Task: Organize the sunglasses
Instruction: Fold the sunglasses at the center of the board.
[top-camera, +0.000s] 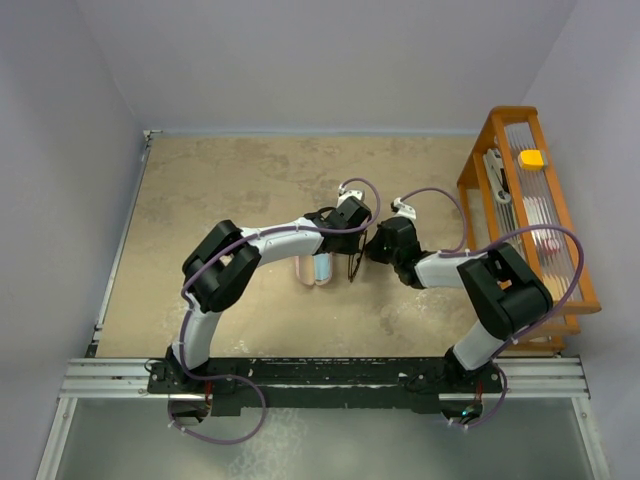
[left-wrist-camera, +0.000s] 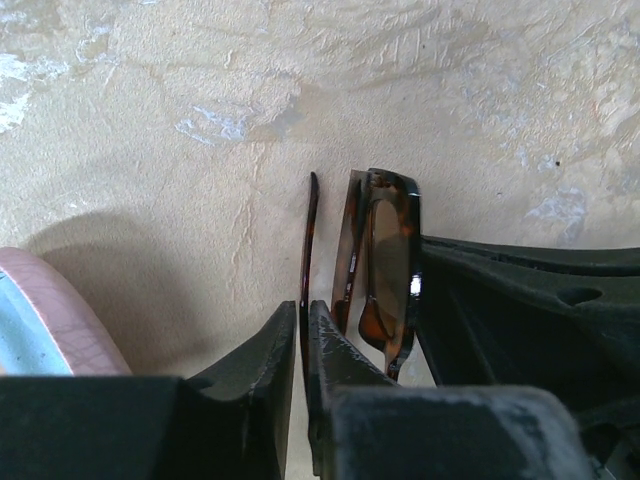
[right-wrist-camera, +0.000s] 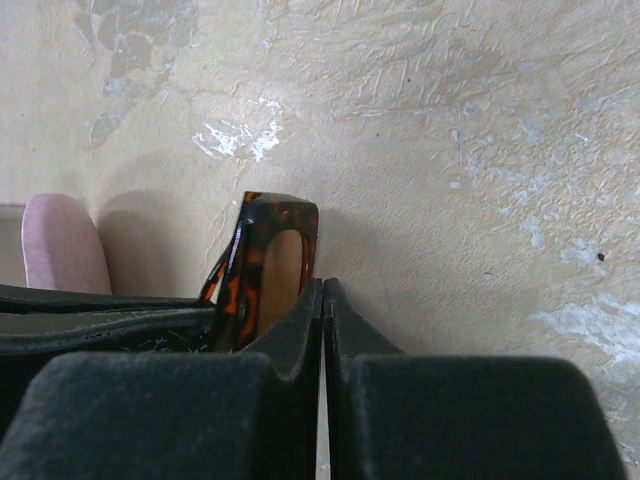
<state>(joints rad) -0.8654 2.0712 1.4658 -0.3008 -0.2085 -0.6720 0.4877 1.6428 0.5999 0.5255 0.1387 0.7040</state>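
walls (top-camera: 300, 60): pale grey-lilac | tabletop (top-camera: 230, 180): mottled beige | wooden rack (top-camera: 513, 111): orange, right side | light: soft, even

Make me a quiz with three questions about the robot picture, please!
1. Where does the orange rack stand in the top view? A right side B left side C middle
2. What colour is the frame of the sunglasses? A mottled brown B green C white
3. What is the left gripper doing? A gaping open B pinching a temple arm of the sunglasses C holding the rack
Answers: 1 A, it stands along the right edge. 2 A, both wrist views show brown tortoiseshell. 3 B, the thin arm sits between its closed fingers.
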